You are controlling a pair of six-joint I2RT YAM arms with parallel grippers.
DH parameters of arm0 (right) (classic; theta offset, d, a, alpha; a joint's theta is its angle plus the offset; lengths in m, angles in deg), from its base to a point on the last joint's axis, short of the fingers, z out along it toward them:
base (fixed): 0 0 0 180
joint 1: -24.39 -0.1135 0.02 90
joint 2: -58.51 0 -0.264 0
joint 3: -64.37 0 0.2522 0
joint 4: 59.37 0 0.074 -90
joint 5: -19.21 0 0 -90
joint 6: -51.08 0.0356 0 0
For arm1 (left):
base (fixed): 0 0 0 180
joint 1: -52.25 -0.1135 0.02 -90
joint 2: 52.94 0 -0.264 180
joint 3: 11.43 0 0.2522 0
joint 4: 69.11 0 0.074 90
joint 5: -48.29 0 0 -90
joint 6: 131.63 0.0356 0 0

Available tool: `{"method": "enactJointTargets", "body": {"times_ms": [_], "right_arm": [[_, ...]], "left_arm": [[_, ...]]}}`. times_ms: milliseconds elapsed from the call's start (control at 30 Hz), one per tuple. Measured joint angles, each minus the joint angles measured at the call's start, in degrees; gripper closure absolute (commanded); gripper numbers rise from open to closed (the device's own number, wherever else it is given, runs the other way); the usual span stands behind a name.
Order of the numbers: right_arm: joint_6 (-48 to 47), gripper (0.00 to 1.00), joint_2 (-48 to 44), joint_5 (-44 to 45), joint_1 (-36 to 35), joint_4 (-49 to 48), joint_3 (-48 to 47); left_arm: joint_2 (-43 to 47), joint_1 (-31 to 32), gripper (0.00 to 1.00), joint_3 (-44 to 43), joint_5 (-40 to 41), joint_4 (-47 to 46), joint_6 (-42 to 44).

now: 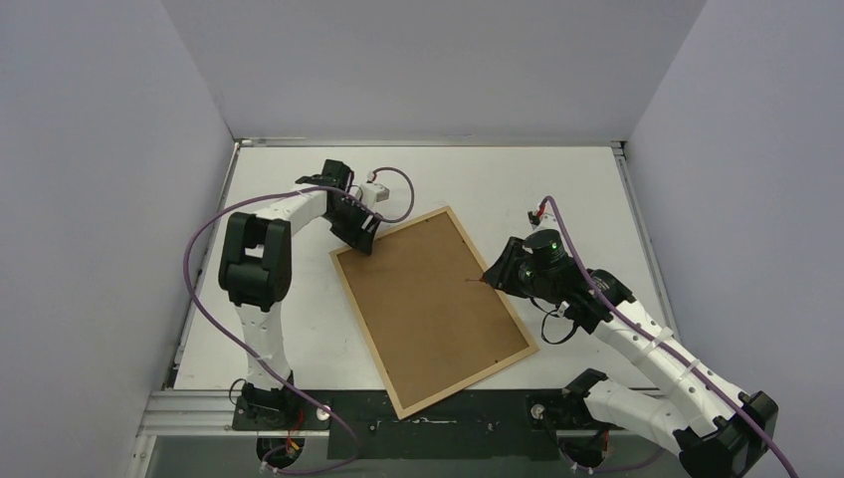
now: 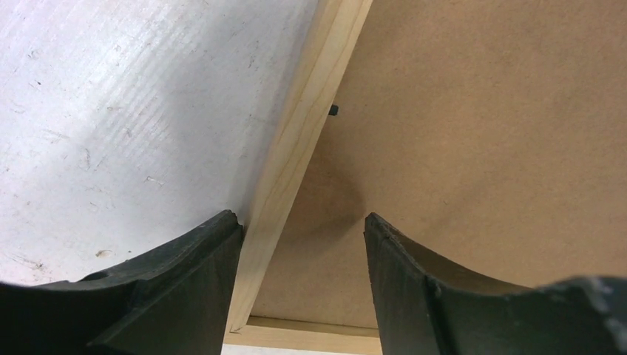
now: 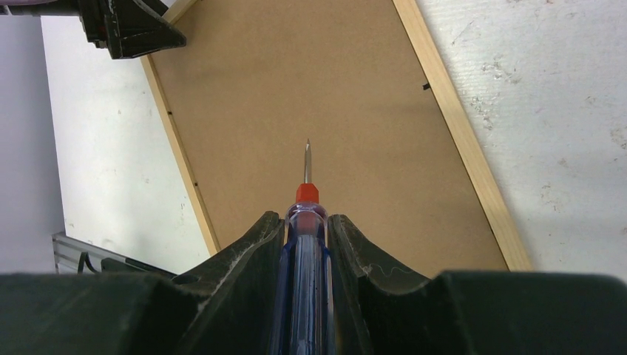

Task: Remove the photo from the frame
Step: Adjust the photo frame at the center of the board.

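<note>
Frame [image 2: 296, 148]: thin, pale, straight-grained wooden moulding, rectangular, lying flat and back-up at the middle of the desk [image 1: 557, 189]. Its long axis runs from far left to near right, skewed to the desk edges. A matt brown fibreboard backing panel [image 1: 433, 299] fills it, smooth, with small black tabs [image 2: 334, 111] at the rim. Desk surface white and scuffed.

Left jaws: wide apart, empty, straddling the moulding by the far-left corner.

Right jaws: closed on a screwdriver [image 3: 307, 194] with a clear blue handle, orange collar and steel tip. The tip is over the panel; contact cannot be told.
</note>
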Motion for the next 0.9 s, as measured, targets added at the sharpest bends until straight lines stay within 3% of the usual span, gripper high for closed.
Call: {"method": "enactJointTargets", "body": {"times_ms": [267, 400, 500, 900], "right_arm": [[0.28, 1.0, 1.01, -0.76, 0.0, -0.68, 0.0], [0.52, 1.0, 1.95, -1.18, 0.0, -0.92, 0.0], [0.68, 1.0, 2.14, -1.31, 0.0, -0.92, 0.0], [1.14, 1.0, 2.03, -1.31, 0.0, -1.05, 0.55]], "left_arm": [[-0.7, -0.52, 0.83, 0.0, 2.25, -1.53, 0.11], [-0.55, -0.85, 0.96, 0.13, 2.67, -2.38, -0.98], [-0.15, -0.76, 1.0, 0.79, 3.45, -2.99, -2.58], [6.14, -0.98, 1.0, 11.85, 5.55, -12.59, -15.34]]}}
